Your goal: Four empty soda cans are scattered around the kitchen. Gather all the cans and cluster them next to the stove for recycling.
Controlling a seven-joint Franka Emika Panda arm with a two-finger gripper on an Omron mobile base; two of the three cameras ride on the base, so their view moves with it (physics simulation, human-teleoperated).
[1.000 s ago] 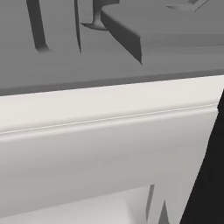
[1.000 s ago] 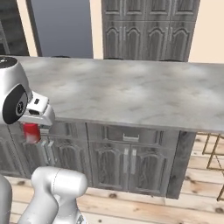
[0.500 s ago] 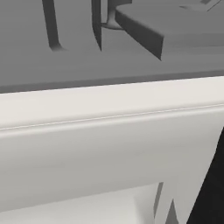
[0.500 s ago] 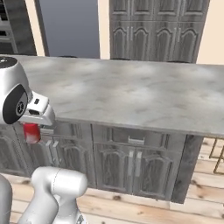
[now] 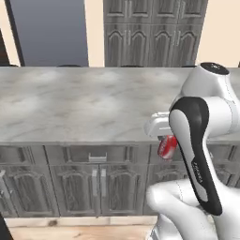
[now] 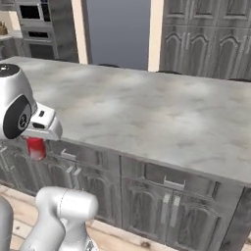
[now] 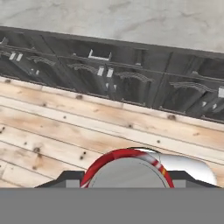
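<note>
One red soda can [image 5: 167, 146] hangs just in front of the counter's edge, above the floor, with my gripper [image 5: 165, 140] shut on it. From the other side, the same soda can [image 6: 36, 148] shows under the white hand, where the gripper [image 6: 37, 143] holds it. In the hand view its silver top with a red rim [image 7: 127, 168] sits between the gripper [image 7: 127, 180] jaws, over the plank floor. The stove is out of view.
A long grey marble counter [image 5: 70, 103] runs across in front of me, with dark cabinet doors and drawers [image 5: 93, 183] beneath it. Tall dark cabinets [image 5: 150, 28] and a grey panel [image 5: 47, 28] stand behind. A wall oven [image 6: 34, 14] is far left. Light plank floor [image 7: 65, 131] lies below.
The whole picture has shifted in both base views, so the base has moved; the left base view went from a close pale surface to the marble counter. The can stays in the gripper.
</note>
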